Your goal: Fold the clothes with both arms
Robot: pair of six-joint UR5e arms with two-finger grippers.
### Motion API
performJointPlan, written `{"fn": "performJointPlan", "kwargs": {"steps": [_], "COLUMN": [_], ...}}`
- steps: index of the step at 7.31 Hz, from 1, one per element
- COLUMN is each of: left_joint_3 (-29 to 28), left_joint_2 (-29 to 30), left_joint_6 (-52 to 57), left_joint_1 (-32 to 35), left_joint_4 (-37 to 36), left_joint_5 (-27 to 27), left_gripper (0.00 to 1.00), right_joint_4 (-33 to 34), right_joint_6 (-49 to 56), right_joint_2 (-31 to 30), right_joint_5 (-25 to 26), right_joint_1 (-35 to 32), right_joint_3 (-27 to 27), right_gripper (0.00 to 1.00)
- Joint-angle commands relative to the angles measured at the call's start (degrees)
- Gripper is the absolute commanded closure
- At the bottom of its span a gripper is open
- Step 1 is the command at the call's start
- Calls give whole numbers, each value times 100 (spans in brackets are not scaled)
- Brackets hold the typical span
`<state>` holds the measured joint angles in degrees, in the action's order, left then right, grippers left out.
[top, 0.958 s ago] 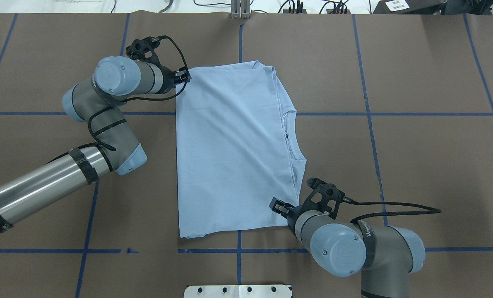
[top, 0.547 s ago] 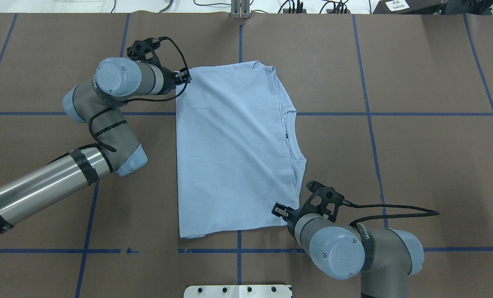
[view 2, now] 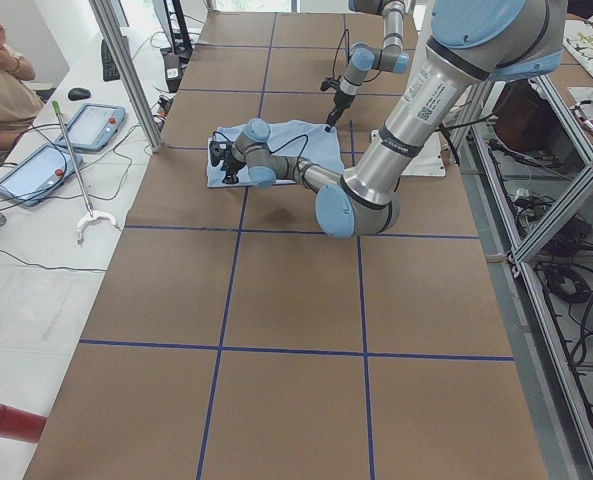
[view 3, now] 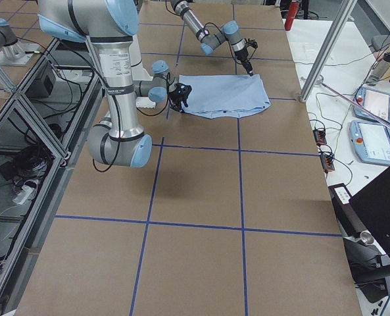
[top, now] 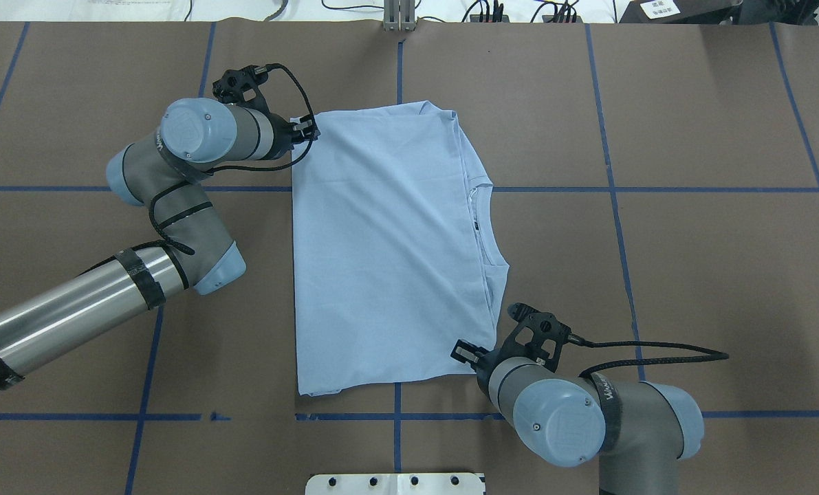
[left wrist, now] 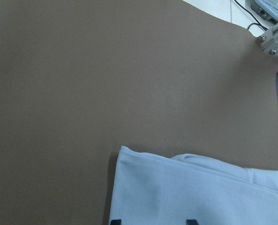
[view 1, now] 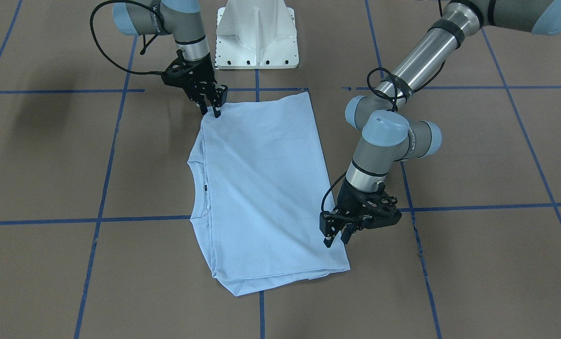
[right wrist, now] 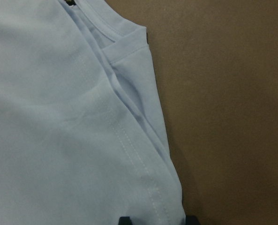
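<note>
A light blue short-sleeved T-shirt (top: pixel 388 247) lies flat near the middle of the brown paper-covered bench (top: pixel 691 103), folded into a tall rectangle. Its long axis runs straight away from the robot, nearly parallel to the blue tape grid lines (top: pixel 657 189) that go the same way. The round ribbed collar (top: pixel 481 227) sits on the long edge that faces the robot's right, and the opposite long edge is a clean, straight fold. At the end farthest from the robot, stacked layers of cloth show along the short edge. The grey jointed left arm (top: pixel 72 309) reaches to the far corner on the fold side. There the black left fingers (view 1: pixel 328 238) point down, spread apart and released, with the shirt's corner just ahead of their tips in the wrist view. The grey jointed right arm (top: pixel 588 412) stands at the near corner on the collar side. Its black right fingers (view 1: pixel 216 108) are also parted and grasp nothing, with a stitched hem running toward the gap between them. Whether either pair touches the cloth cannot be told.
</note>
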<state>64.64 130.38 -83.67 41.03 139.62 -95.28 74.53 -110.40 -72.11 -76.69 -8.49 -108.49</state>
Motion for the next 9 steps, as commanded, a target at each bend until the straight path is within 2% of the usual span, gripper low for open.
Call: {"fn": "performJointPlan", "kwargs": {"steps": [1, 6, 7, 9], "left_joint_3": [-4, 14, 310, 1808], "left_joint_2": [-4, -4, -4, -825], "left_joint_6": [0, -35, -418, -1504], "left_joint_1": [-8, -16, -51, -724], "left_joint_4": [3, 3, 47, -23], "left_joint_5": [0, -8, -61, -288], "left_gripper": [45, 43, 43, 44], "right_joint_4": [0, 220, 229, 264], "right_joint_6": [9, 10, 1, -191], "right_joint_2": [13, 214, 171, 57], "right_joint_5": [-3, -83, -91, -83], "right_joint_1": [-29, -126, -144, -144], "right_joint_3": [-23, -181, -329, -436], "right_gripper": [100, 100, 100, 100]}}
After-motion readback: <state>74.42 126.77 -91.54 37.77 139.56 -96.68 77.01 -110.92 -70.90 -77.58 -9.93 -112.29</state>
